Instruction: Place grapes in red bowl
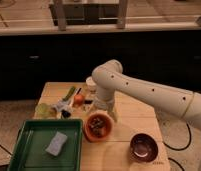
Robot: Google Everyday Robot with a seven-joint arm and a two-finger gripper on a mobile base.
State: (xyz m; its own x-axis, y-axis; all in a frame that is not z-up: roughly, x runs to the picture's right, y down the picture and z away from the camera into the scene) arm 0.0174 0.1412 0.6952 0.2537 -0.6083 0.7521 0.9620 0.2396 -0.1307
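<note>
The red bowl [98, 127] sits in the middle of the wooden table [129, 116], with dark grapes [97, 124] lying inside it. My white arm reaches in from the right and bends down over the bowl's far rim. My gripper [101, 108] hangs just above and behind the bowl, plainly visible below the wrist.
A green tray [39, 146] with a pale sponge [56, 143] is at the front left. A dark bowl [143, 147] sits at the front right. Several food items lie at the left rear: an orange fruit [79, 99], a green vegetable [69, 93], a pale green item [43, 109].
</note>
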